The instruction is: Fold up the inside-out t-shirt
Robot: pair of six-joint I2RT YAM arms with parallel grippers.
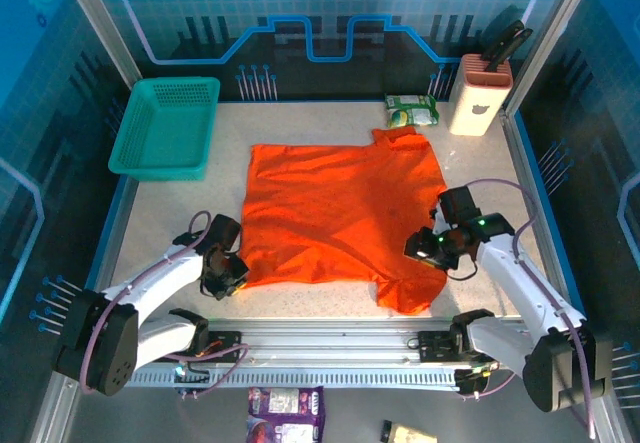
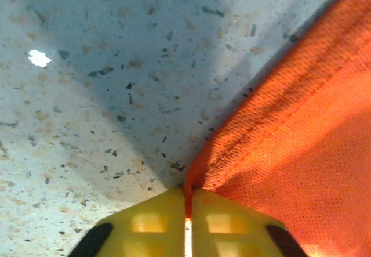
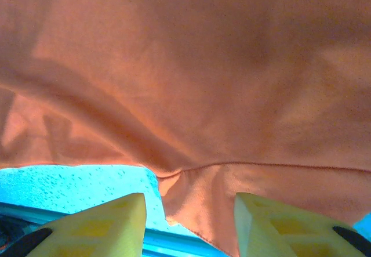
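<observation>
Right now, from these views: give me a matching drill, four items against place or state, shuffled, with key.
Column A
1. left tool
2. right tool
3. teal basket
4. green packet

Column B
a. far-left corner of the table
b. open, above the t-shirt
c. far edge, left of the knife block
d. shut on the t-shirt's near-left corner

Pairs: 1-d; 2-b; 3-a; 4-c
</observation>
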